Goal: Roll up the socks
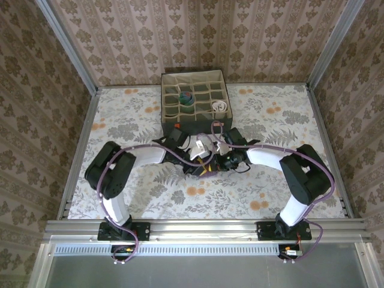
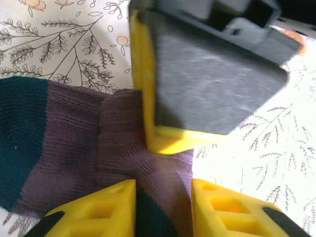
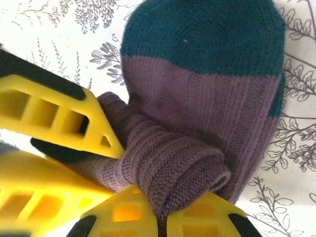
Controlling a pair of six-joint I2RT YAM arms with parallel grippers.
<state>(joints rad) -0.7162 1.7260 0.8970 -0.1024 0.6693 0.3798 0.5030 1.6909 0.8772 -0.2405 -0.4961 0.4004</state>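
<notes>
Fingers [image 3: 123, 215] of the right gripper [image 3: 163, 212] pinch shut on the rolled-up cuff end of the purple sock [image 3: 207, 113], which lies on the flowered table [image 1: 120, 126] at ctr, just in front of the box [image 1: 192, 74]. The sock's blue-green toe is flat and not yet rolled. The left gripper [image 2: 163, 186] faces it from the other side w/ fingers part-way apart and sock fabric in the gap; can't tell whether they pinch it.

Step in hand, by the look of it: winding the roll on toward the toe. To do it well, the right pinch should hold the coil tight across its full width, since soft knit like this will likely spring loose if slackened. The left side would do best to take a fresh hold near the roll's other end before any turn, so both ends go round together and the roll doesn't cone.

The box, divided into many cells, has a striped rolled sock [image 1: 186, 98] in a cell left of ctr and a white sock [image 1: 220, 107] in a cell by the right wall.
</notes>
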